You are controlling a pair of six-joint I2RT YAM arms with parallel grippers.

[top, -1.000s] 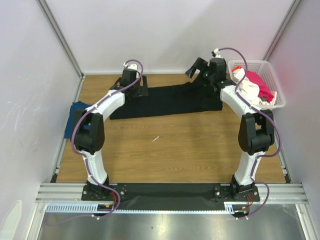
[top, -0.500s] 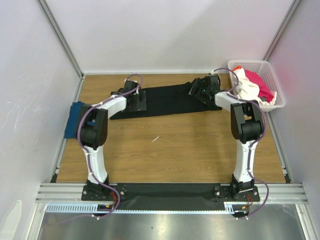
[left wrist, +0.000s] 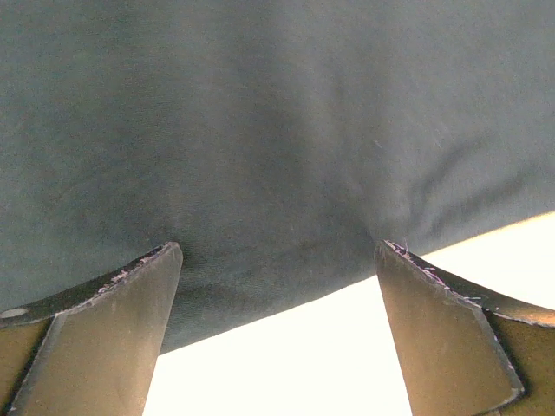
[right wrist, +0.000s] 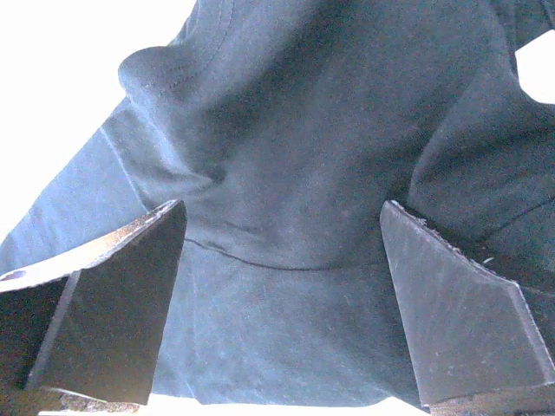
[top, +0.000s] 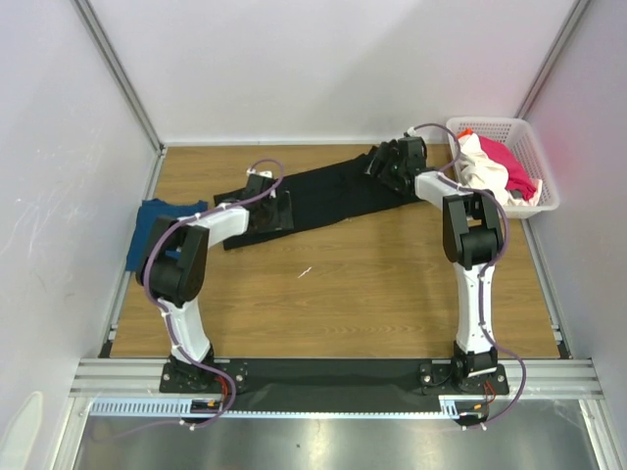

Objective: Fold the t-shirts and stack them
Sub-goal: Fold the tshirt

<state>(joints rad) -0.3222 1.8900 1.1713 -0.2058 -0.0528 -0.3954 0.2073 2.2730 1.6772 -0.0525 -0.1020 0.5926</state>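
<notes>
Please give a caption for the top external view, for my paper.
The left arm and right arm, jaws open, lean over the black t-shirt on the table.

Top view: bright, even, diffuse light from above; shadows under the arms [top: 186, 264] faint, soft-edged. Pink cast on the right wall [top: 580, 162] beside the basket [top: 509, 123]. Dull sheen on the near metal strip [top: 323, 443]. Wrist views: table [left wrist: 277, 364] blown out to white; black t-shirt [left wrist: 260, 130] dim, close, slightly soft. Folds shadowed in right wrist view.
</notes>
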